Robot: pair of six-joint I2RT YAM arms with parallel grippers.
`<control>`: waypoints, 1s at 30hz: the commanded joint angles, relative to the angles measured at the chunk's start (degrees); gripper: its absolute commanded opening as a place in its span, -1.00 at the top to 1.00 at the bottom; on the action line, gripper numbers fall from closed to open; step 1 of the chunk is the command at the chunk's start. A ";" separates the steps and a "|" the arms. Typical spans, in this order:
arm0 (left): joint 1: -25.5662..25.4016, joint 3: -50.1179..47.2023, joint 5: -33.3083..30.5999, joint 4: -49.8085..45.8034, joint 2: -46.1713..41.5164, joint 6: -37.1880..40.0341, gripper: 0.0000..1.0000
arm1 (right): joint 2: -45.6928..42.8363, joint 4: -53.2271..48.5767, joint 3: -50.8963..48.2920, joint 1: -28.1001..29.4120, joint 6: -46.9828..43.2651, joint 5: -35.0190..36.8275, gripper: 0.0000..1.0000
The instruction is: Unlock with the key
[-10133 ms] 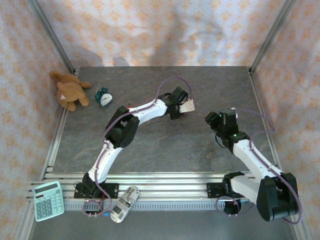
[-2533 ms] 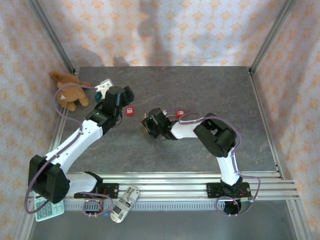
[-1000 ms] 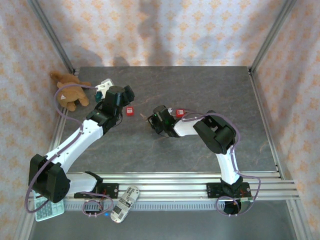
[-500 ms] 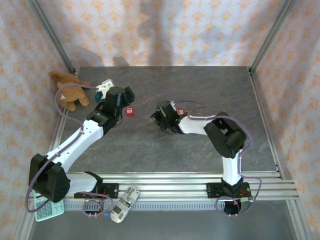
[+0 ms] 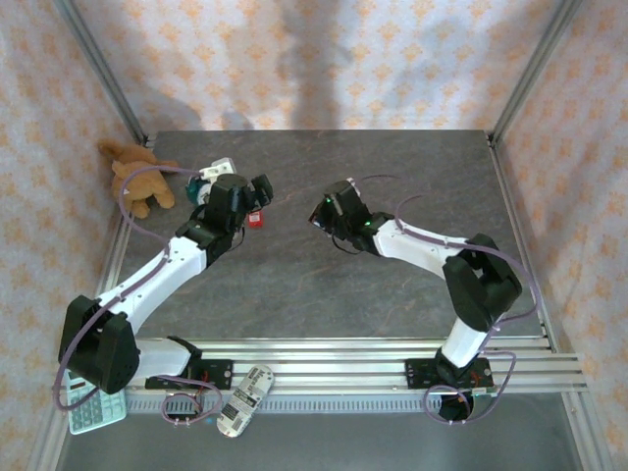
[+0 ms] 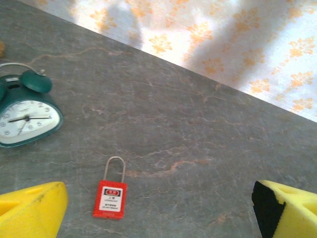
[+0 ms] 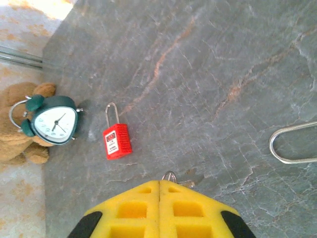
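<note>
Padlock (image 6: 110, 198), one, red with a metal shackle, lies flat near the back-left corner of the worktop (image 5: 392, 294), just beside one green alarm clock (image 6: 25, 116). One brown teddy bear (image 5: 135, 182) sits at the left edge beyond the clock. The left tool (image 6: 158, 208) hangs over the padlock, its two yellow fingers spread wide and clear of it. The right tool (image 7: 159, 184) hovers nearer the worktop's middle with its pads pressed together. One small ringed key (image 7: 170, 175) shows right at their tips; whether it is pinched cannot be told. A second red padlock's metal shackle (image 7: 271, 145) lies nearby.
</note>
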 commanded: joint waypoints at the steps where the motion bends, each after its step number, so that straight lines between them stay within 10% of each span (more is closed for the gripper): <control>1: 0.37 -0.12 2.85 2.80 1.22 2.24 -0.93 | -3.81 -2.58 -1.49 -0.62 -3.75 1.81 0.99; 11: -1.45 0.00 11.06 5.77 5.68 6.45 -0.79 | -11.73 -4.35 -6.08 -2.59 -6.07 1.30 0.99; 19: -4.82 -15.45 20.83 40.00 5.20 17.23 -0.75 | -18.58 -8.54 -6.53 -5.38 -9.66 -0.98 0.99; 30: -11.93 -21.15 36.16 54.30 11.35 31.56 -0.59 | -24.81 -15.51 -4.29 -8.19 -16.00 -5.81 0.99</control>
